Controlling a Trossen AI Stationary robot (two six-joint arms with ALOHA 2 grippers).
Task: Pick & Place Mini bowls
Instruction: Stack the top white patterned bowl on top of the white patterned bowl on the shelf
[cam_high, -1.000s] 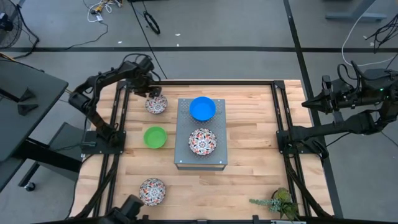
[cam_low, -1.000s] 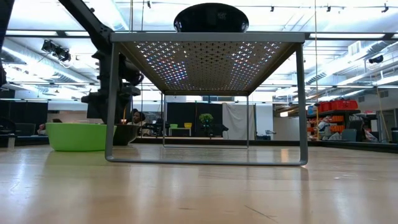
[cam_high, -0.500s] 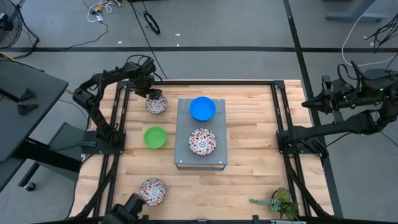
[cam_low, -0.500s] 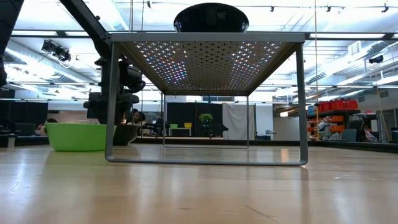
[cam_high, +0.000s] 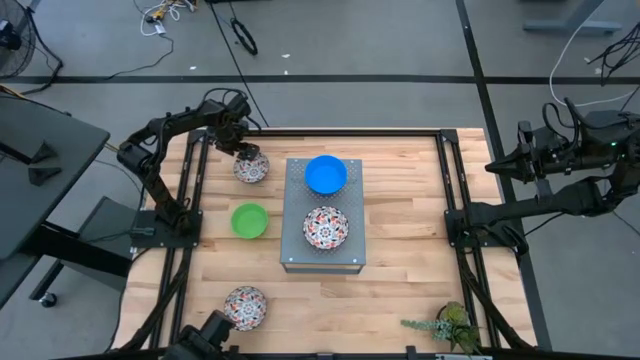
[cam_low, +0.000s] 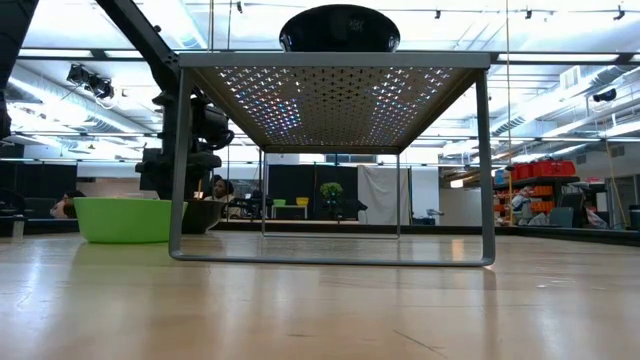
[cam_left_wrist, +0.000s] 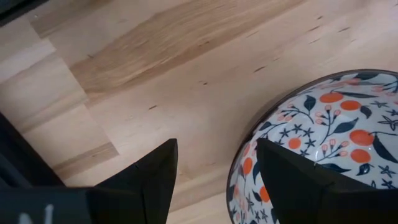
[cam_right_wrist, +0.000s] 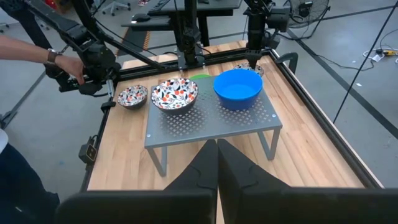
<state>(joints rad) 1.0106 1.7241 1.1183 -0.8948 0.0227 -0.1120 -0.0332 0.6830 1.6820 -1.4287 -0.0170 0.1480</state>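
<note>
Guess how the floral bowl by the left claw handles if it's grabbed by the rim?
The floral bowl looks glazed and rigid, so probably slick against the fingers. Its wall curves outward, so a rim pinch may tilt it. It looks ceramic, likely heavy for its size and chippable if dropped. The left claw is open at its edge.

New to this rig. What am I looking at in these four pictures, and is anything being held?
It is a two-armed robot at a wooden table. One camera looks straight down, one sits at table height, and one rides on each wrist.

On the table stands a grey perforated metal stand carrying a bright blue bowl and a floral bowl. A green bowl and two more floral bowls, one at the far left and one at the near edge, sit on the wood.

The left gripper is open, one finger over the far-left bowl's rim, holding nothing. The right gripper is shut and empty, parked off the table's right side.
</note>
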